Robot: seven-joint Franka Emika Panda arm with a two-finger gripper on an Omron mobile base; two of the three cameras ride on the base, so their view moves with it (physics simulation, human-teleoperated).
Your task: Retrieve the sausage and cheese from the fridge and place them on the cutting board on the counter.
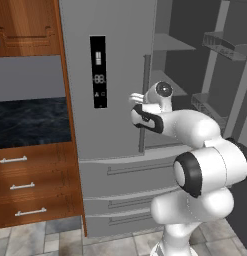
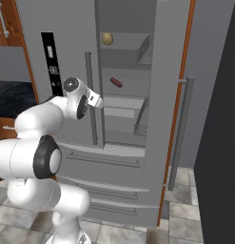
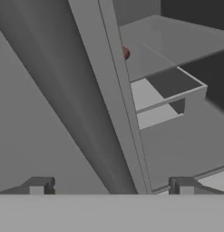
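The grey fridge [image 1: 120, 50] has its left door shut and its right door swung open. On an upper shelf inside lies the pale yellow cheese [image 2: 107, 39]. The dark red sausage [image 2: 116, 82] rests on the shelf below, and its end peeks past the door edge as the sausage [image 3: 125, 53] in the hand view. My gripper [image 2: 95, 100] is open and empty, hovering in front of the left door's inner edge near its vertical handle [image 2: 89, 95], short of the shelves. The gripper [image 3: 111, 186] straddles that door edge. The black counter [image 1: 30, 122] lies to the left. The cutting board is out of view.
The open right door [image 2: 171, 95] with its long bar handle [image 2: 181, 133] stands to the right, and door bins [image 1: 222, 45] hang on its inside. Wooden drawers [image 1: 25, 185] sit under the counter. Fridge drawers [image 1: 125, 170] run below the doors.
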